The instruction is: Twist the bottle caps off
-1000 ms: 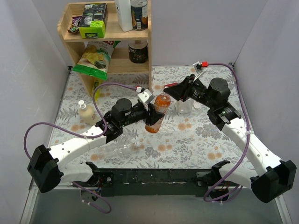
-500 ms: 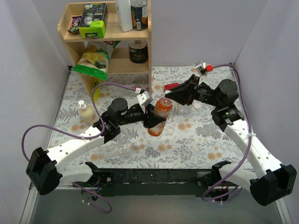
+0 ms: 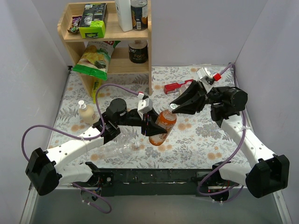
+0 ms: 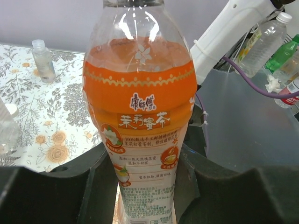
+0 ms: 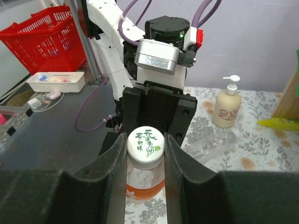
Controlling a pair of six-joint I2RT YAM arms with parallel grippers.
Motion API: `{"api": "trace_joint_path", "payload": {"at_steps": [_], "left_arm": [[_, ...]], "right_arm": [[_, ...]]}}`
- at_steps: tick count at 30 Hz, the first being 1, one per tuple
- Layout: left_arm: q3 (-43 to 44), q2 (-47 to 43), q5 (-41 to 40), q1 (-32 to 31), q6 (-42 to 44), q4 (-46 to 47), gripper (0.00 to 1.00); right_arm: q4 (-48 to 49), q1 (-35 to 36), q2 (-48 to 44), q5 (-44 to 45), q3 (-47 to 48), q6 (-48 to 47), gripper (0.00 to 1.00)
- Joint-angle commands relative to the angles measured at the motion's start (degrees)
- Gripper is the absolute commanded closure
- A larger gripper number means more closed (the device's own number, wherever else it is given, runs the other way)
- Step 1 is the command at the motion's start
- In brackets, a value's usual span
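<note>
One orange bottle [image 3: 163, 125] in left gripper [image 3: 150, 123]; right gripper [image 5: 145, 154] clamps one cap [image 5: 145, 141].

Left arm [image 3: 79, 140] is reaching in, left fingers [image 4: 93, 186] squeezing tight. Right arm [image 3: 243, 135] is bending over, right fingers [image 5: 112, 163] sitting slightly apart.

The bottle [image 4: 140, 70] is showing the brand 康師傅 in white on its orange label [image 4: 140, 100], with 茉莉蜜茶 standing just below. Further down the bottle, small print is beginning with 100%, and the rest is too fine to read. The cap [image 5: 145, 142] on top of the bottle is carrying green Chinese characters that are too blurred to read.
</note>
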Motion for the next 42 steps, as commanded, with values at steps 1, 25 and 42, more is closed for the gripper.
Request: {"api": "trace_joint_path", "payload": {"at_steps": [1,25,42], "left_arm": [[1.36,-1.99,-3.85,-0.48,1.69,-2.27,0.69],[1.27,2.40,-44.31,-4.52,2.22,-7.90,0.71],[1.80,3.46,-45.72,-5.40,2.66,-9.04,0.71]], "right_arm": [[10.70,-3.27,1.11,-3.98,0.85,7.55,0.91],[-53.73,5.67,-6.90,58.34,4.09,-21.18,0.20],[-53.82,11.65,-2.76,60.37,6.12,-22.42,0.44]]}}
